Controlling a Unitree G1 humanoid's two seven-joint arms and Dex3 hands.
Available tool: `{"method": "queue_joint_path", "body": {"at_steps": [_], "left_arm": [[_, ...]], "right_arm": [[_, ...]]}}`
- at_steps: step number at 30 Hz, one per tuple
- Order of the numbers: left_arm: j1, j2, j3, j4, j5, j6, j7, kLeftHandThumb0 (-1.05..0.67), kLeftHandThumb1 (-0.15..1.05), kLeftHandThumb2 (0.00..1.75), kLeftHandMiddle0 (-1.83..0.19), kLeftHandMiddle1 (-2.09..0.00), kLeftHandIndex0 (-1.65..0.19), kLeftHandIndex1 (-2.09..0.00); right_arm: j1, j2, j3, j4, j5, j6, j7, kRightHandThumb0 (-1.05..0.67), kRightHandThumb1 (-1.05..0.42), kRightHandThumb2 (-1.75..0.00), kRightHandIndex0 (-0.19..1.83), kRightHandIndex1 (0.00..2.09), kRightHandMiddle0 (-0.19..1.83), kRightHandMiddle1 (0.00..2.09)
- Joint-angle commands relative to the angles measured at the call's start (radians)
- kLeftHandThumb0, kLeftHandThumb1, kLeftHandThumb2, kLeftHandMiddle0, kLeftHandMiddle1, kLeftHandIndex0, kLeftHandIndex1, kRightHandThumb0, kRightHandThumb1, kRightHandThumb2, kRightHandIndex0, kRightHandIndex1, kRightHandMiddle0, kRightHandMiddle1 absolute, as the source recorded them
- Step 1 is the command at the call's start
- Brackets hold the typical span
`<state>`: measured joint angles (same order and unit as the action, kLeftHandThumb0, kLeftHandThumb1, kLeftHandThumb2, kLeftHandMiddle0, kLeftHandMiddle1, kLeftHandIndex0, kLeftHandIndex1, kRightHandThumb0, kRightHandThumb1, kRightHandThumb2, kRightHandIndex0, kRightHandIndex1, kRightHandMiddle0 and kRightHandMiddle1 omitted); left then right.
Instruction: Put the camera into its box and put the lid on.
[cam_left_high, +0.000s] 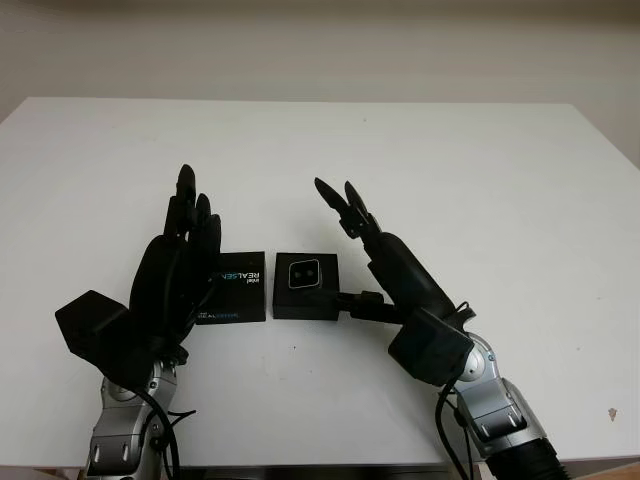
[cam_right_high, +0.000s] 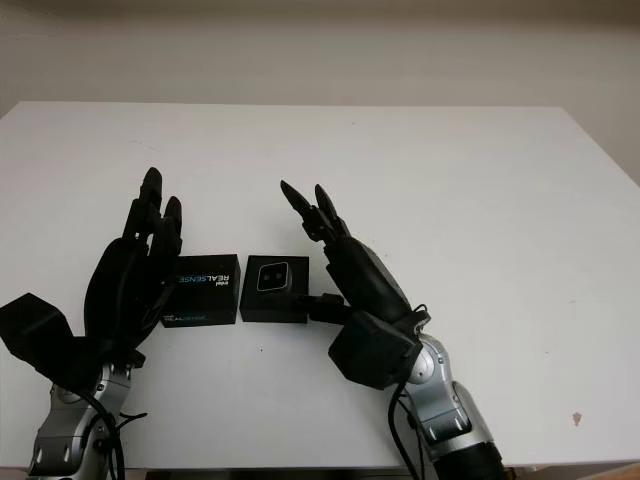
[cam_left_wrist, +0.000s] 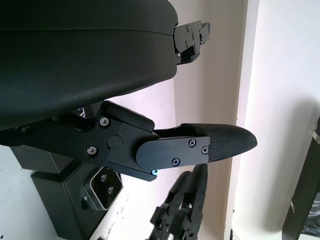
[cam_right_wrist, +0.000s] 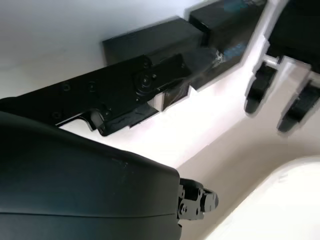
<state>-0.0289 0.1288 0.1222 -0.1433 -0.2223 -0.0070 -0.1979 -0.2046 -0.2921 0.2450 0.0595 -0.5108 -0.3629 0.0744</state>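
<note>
Camera-box work looks half done: on the wide white table, the left black three-finger hand and right black three-finger hand flank the items holding nothing, the printed black lid lies beside the open black box, the small grey camera already inside.

You have the left hand raised just left of the lid, open, fingers pointing up and away; its palm side sits close against the lid's left edge. The lid lies flat, printed face up. The box sits just right of the lid, small gap between them, camera inside, face up. Your right hand is open just right of the box, with one finger reaching to the box's right side. All on the white table.
</note>
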Motion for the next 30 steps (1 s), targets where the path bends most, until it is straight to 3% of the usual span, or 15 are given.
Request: {"method": "queue_joint_path", "body": {"at_steps": [1, 5, 9, 21, 30], "left_arm": [[-0.009, 0.006, 0.002, -0.010, -0.004, 0.002, -0.006, -0.74, 1.05, 0.49, 0.19, 0.00, 0.19, 0.00], [-0.010, 0.001, -0.001, -0.011, -0.002, 0.005, 0.002, -0.74, 1.05, 0.49, 0.19, 0.00, 0.19, 0.00], [-0.007, -0.002, -0.002, -0.017, -0.004, 0.010, 0.006, -0.74, 1.05, 0.49, 0.19, 0.00, 0.19, 0.00], [0.010, -0.004, 0.001, -0.035, -0.004, 0.003, 0.016, -0.73, 1.05, 0.49, 0.19, 0.00, 0.19, 0.00], [0.013, -0.009, 0.002, -0.040, -0.012, 0.004, 0.015, -0.73, 1.05, 0.47, 0.19, 0.00, 0.19, 0.00]], "right_arm": [[-0.028, -0.040, 0.015, -0.014, -0.057, -0.069, -0.034, -0.78, -1.04, -0.21, -0.12, 0.05, -0.10, 0.11], [-0.046, -0.097, 0.038, -0.008, -0.130, -0.150, -0.043, -0.82, -1.05, -0.42, -0.11, 0.06, -0.09, 0.10], [-0.062, -0.127, 0.061, 0.021, -0.181, -0.179, -0.041, -0.84, -1.05, -0.51, -0.11, 0.05, -0.06, 0.10], [-0.093, -0.178, 0.117, 0.099, -0.307, -0.170, -0.052, -0.85, -1.05, -0.53, -0.08, 0.07, 0.00, 0.10], [-0.034, -0.213, 0.137, 0.027, -0.269, -0.103, 0.099, -0.83, -1.05, -0.48, -0.12, 0.05, -0.06, 0.05]]}}
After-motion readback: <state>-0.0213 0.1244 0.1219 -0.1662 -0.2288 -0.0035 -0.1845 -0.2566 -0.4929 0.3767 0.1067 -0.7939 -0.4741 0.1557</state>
